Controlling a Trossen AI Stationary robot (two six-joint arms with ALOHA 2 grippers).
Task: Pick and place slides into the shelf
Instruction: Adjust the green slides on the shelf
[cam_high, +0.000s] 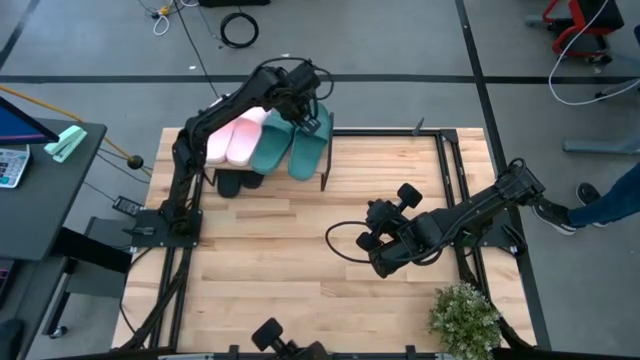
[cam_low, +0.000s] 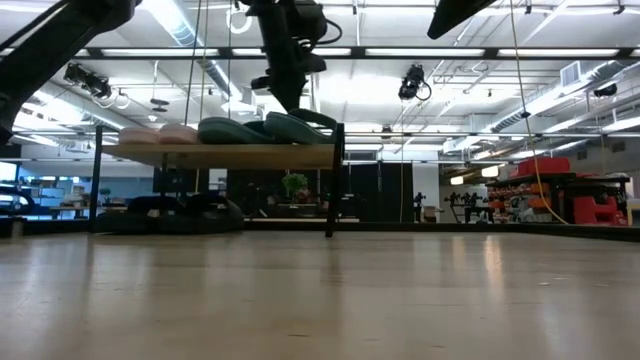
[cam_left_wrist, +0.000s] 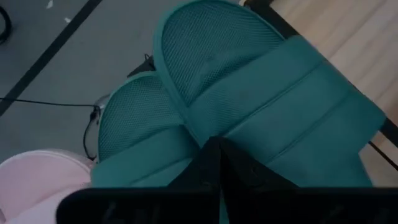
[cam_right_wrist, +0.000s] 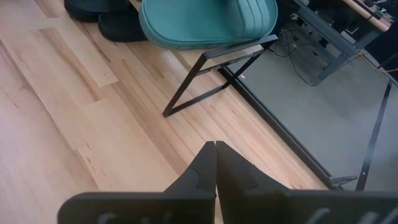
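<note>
The shelf (cam_low: 220, 155) stands at the table's far left on thin black legs (cam_high: 326, 165). On its plank top lie two pale pink slides (cam_high: 235, 140) and two teal slides (cam_high: 270, 148), (cam_high: 308, 152), the teal pair overlapping (cam_left_wrist: 205, 81). Black slides (cam_high: 238, 183) rest on the table under the shelf. My left gripper (cam_left_wrist: 215, 155) is shut, pointing steeply down just over the right-hand teal slide's strap (cam_low: 300, 122). My right gripper (cam_high: 372, 243) hovers shut over the table's right middle, holding nothing (cam_right_wrist: 215, 146). My left gripper stands with its shut fingertips right at the strap of the right-hand teal slide (cam_left_wrist: 261, 118), coming from above. Whether they touch it I cannot tell. The slide lies on the shelf top, partly over its twin.
Bare wooden tabletop (cam_high: 280, 250) stretches between the shelf and the near edge. A potted plant (cam_high: 465, 318) sits at the near right corner. Black frame rails (cam_high: 450, 180) run along the right side. A person's leg and shoe (cam_high: 600, 205) show beyond the right edge.
</note>
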